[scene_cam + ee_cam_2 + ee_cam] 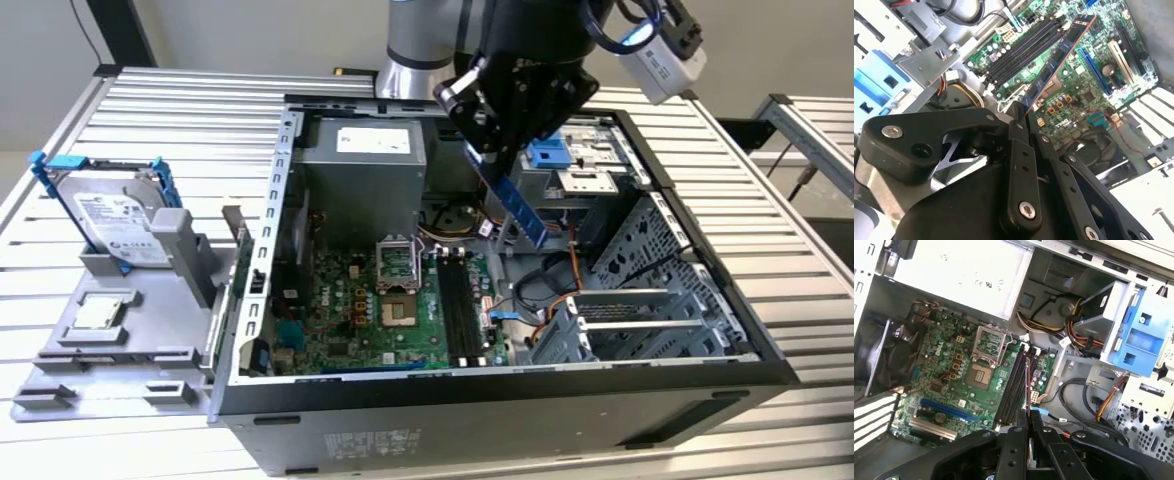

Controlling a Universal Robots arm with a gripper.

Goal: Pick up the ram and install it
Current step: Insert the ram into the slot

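"Starting at the exterior view's left, what stood on the bench?" the trainee asked.

"A silver hard drive in a blue plastic frame (114,215) stood upright in a grey plastic fixture (147,350). A small square silver chip (104,312) lay near it on the same fixture. Both were well apart from the arm."

"And further along?"

"The open dark-grey metal computer case (534,410), with the green motherboard (354,320) on its floor and the long black memory slots (461,300) empty, as far as I could see. Above them hung the black two-fingered gripper (489,150), clamped on one end of the ram, a thin dark-blue circuit-board stick with black chips (523,212). The stick slanted down into the case, clear of the board and unseated. Beyond it sat a blue plastic drive bracket (547,155) and a perforated metal drive cage (641,240)."

"Was it lined up?"

"Not yet, I judged. In the first wrist view the ram (1027,390) showed edge-on, running at an angle to the slots (1013,385). In the second wrist view it (1059,55) crossed the board at a slant."

"How would that step have been done well?"

"By levelling the stick so its whole lower edge met one slot together, then pressing straight down, evenly and slowly. A tilted entry could have jammed a corner."
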